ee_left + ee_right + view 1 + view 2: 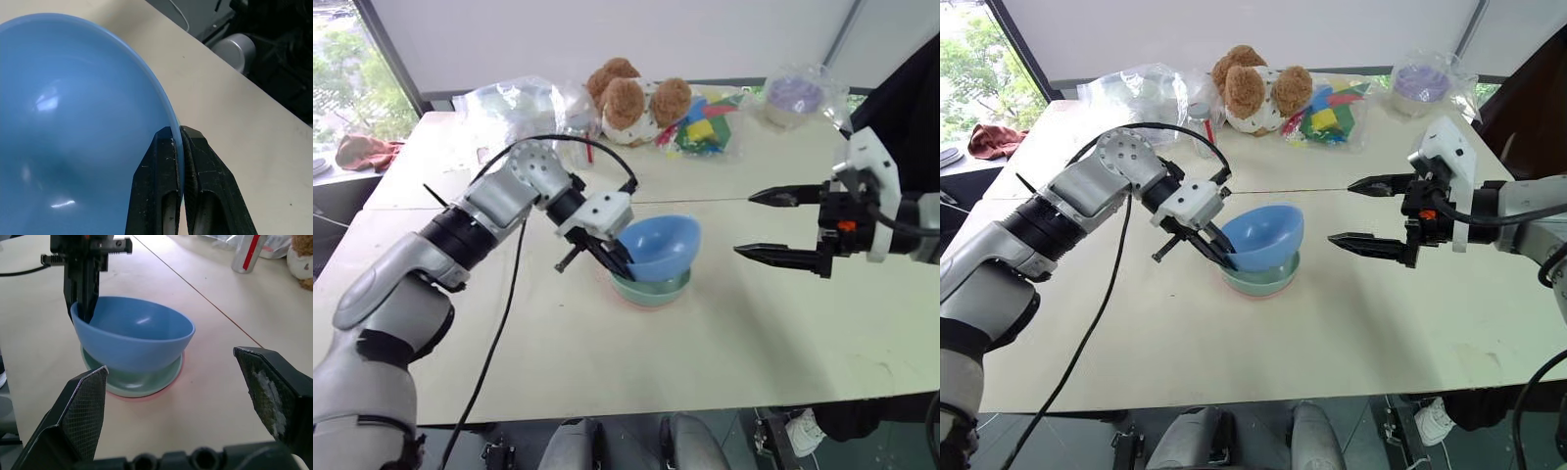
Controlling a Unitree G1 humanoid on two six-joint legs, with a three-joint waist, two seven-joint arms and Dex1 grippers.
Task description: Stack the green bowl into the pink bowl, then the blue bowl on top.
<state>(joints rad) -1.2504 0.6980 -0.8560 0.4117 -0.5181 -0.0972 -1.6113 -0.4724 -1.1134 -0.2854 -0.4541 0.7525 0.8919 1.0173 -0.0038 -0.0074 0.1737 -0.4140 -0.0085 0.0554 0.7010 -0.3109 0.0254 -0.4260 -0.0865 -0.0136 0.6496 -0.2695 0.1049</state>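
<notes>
The blue bowl (661,245) hangs tilted over the stack, its base in or just above the green bowl (651,287). My left gripper (619,262) is shut on the blue bowl's near-left rim, and the left wrist view shows both fingers (156,176) pinching the rim (176,132). The green bowl sits nested in the pink bowl (142,398), of which just a thin rim shows at table level. My right gripper (744,223) hovers open to the right of the stack, apart from it and holding nothing.
Along the table's far edge lie a teddy bear (636,98), a bag of coloured blocks (705,127), a purple bowl in clear plastic (793,98), a can (247,252) and crumpled plastic bags (519,98). A person in dark clothes (911,88) stands at the right.
</notes>
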